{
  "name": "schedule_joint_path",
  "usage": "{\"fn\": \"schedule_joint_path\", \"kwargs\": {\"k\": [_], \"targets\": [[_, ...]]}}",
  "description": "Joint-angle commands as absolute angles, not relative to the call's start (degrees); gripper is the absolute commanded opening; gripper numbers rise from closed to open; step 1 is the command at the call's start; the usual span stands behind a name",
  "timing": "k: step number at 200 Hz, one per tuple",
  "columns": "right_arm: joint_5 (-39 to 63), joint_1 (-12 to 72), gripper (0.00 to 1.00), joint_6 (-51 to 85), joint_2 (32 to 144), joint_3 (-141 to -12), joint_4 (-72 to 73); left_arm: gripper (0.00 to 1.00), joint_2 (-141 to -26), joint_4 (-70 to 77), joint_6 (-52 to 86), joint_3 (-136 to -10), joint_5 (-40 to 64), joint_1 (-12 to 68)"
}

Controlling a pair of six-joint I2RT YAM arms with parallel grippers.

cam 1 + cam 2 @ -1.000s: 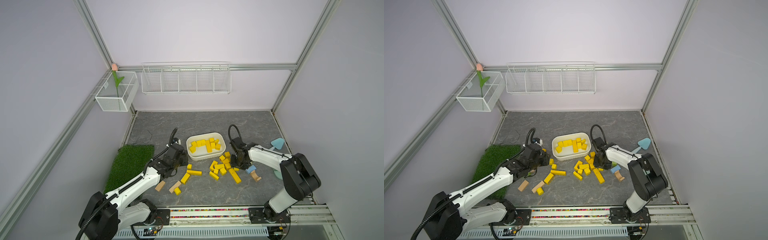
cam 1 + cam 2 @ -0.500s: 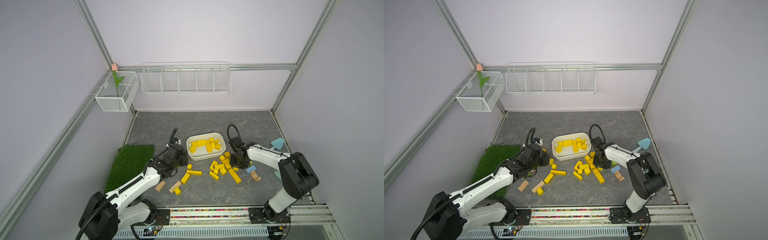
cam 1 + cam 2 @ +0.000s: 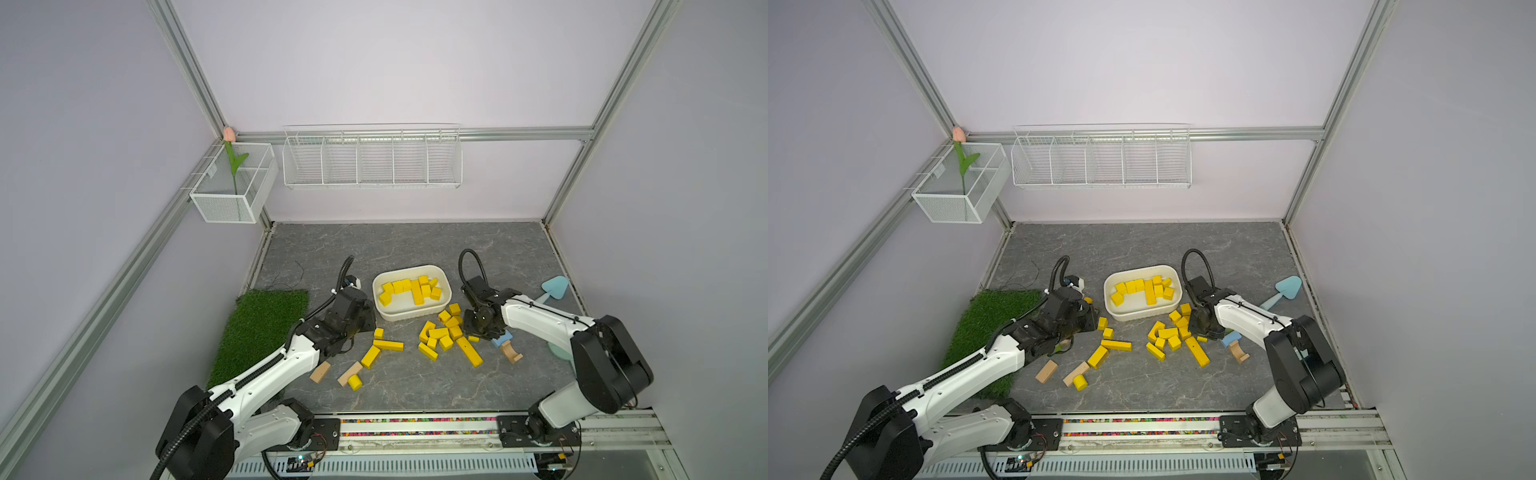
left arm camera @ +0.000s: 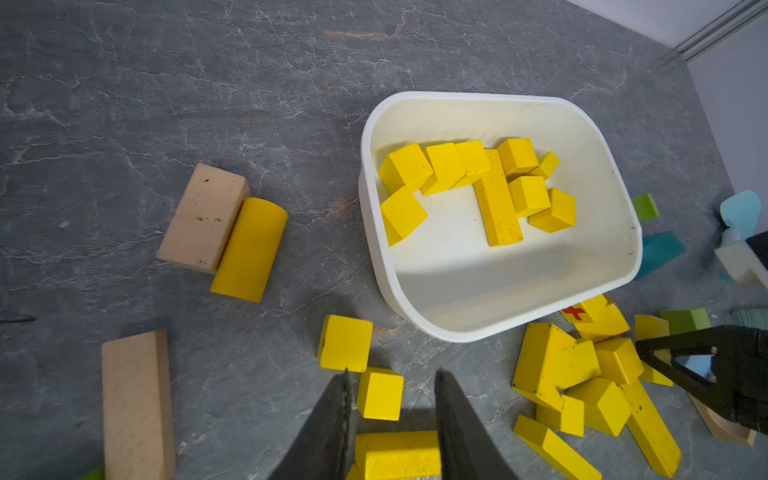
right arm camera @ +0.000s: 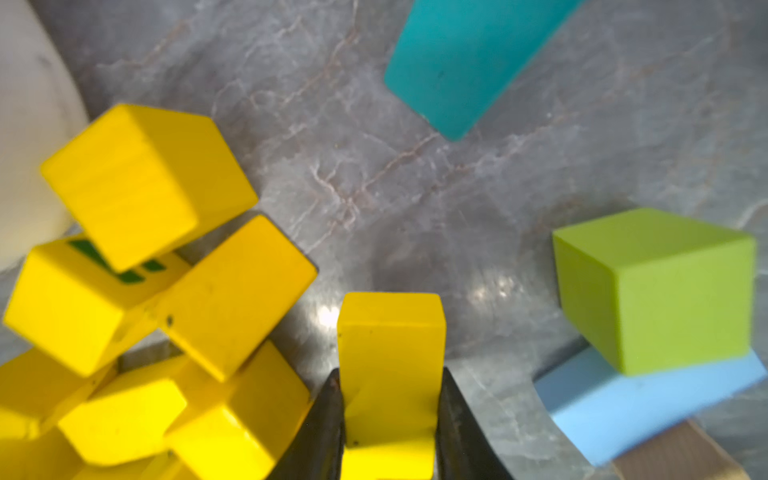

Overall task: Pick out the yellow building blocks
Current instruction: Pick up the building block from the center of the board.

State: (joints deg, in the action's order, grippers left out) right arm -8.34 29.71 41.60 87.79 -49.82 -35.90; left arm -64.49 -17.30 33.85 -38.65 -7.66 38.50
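Observation:
Several yellow building blocks (image 3: 411,289) lie in the white tray (image 3: 415,319). More form a pile (image 3: 440,332) in front of it, with bars (image 3: 388,345) and a cylinder (image 3: 354,381) scattered to the left. My right gripper (image 5: 390,374) is at the pile's right edge, shut on a small yellow block (image 5: 390,332) whose sides both fingers press. My left gripper (image 4: 392,372) hangs open left of the tray. A yellow cube (image 4: 380,392) and a yellow bar (image 4: 397,455) show on the floor between its fingers, untouched.
Tan blocks (image 3: 320,371) and a tan arch (image 3: 512,353) lie among the yellow ones. A green cube (image 5: 656,291) stands beside a light blue block (image 5: 631,407), with a teal block (image 5: 465,62) beyond. A grass mat (image 3: 266,328) is at left and a blue scoop (image 3: 555,286) at right.
The right gripper's jaws have closed onto the small yellow block, and its wrist has edged slightly away from the pile. The left arm has not moved.

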Motion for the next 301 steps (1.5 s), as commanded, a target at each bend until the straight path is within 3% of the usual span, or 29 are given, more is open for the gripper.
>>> {"fn": "schedule_joint_path", "kwargs": {"k": [1, 28, 126, 206, 301], "targets": [[-10.2, 30.7, 0.12, 42.7, 85.9, -48.3, -36.3, 0.36, -63.6, -16.6, 34.4, -37.8, -7.9, 38.1], [-10.6, 31.4, 0.07, 42.5, 84.2, -47.7, -35.6, 0.37, -63.1, -16.7, 34.5, -37.5, -8.0, 38.1], [-13.5, 36.1, 0.07, 40.6, 77.5, -46.0, -32.8, 0.37, -61.6, -16.0, 34.6, -36.5, -7.8, 37.9], [-12.9, 40.1, 0.07, 33.4, 74.3, -54.8, -35.4, 0.37, -62.4, -15.3, 33.8, -36.6, -6.4, 37.5], [-10.4, 40.1, 0.07, 28.0, 86.8, -73.6, -39.7, 0.37, -60.1, -14.5, 34.5, -35.1, -6.3, 36.8]]}}
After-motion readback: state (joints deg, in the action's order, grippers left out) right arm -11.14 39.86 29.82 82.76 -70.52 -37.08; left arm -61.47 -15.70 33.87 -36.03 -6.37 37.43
